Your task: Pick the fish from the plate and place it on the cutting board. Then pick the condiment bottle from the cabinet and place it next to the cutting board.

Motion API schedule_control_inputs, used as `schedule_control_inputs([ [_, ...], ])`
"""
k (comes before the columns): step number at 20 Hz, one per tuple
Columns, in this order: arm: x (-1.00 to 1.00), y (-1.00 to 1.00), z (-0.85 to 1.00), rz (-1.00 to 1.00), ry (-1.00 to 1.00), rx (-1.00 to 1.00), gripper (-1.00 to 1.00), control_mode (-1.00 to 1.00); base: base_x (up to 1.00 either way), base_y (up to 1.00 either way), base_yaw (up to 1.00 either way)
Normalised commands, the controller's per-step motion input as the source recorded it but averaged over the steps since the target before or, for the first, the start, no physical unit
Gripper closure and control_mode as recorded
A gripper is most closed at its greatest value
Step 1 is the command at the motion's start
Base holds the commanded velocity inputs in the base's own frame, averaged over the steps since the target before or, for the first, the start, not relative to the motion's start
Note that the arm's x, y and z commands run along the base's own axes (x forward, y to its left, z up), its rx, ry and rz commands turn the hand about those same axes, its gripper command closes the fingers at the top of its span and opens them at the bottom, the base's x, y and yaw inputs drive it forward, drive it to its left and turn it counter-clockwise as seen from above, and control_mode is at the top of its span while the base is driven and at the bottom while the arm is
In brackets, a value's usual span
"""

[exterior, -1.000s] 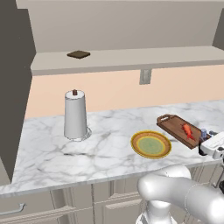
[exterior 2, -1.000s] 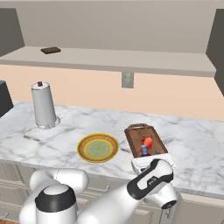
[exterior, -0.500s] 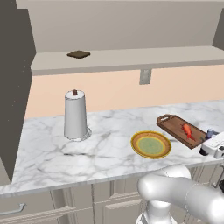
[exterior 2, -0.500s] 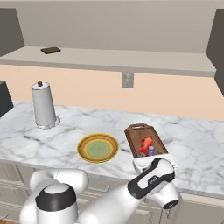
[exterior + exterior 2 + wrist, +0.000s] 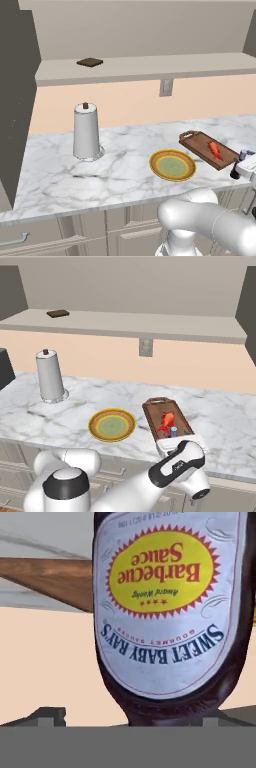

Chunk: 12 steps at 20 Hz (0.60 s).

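Glossy dark condiment bottle [image 5: 170,612] just beside cutting board [image 5: 166,417]: likely rigid, light, slippery; best taken at mid-body label. Gripper [image 5: 175,442] spread wide, pinching nothing.

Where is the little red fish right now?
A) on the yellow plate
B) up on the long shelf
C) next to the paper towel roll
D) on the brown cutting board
D: the fish lies on the cutting board, while the plate beside it has nothing on it.
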Motion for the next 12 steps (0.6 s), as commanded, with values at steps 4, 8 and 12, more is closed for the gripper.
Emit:
schedule_control_inputs([
  [4, -0.14, 0.00, -0.07, 0.00, 0.00, 0.00, -1.00, -1.00, 0.00, 0.00, 0.00],
  [8, -0.01, 0.18, -0.11, 0.00, 0.03, 0.00, -1.00, -1.00, 0.00, 0.00, 0.00],
  [12, -0.07, 0.10, -0.03, 0.00, 0.02, 0.00, -1.00, -1.00, 0.00, 0.00, 0.00],
])
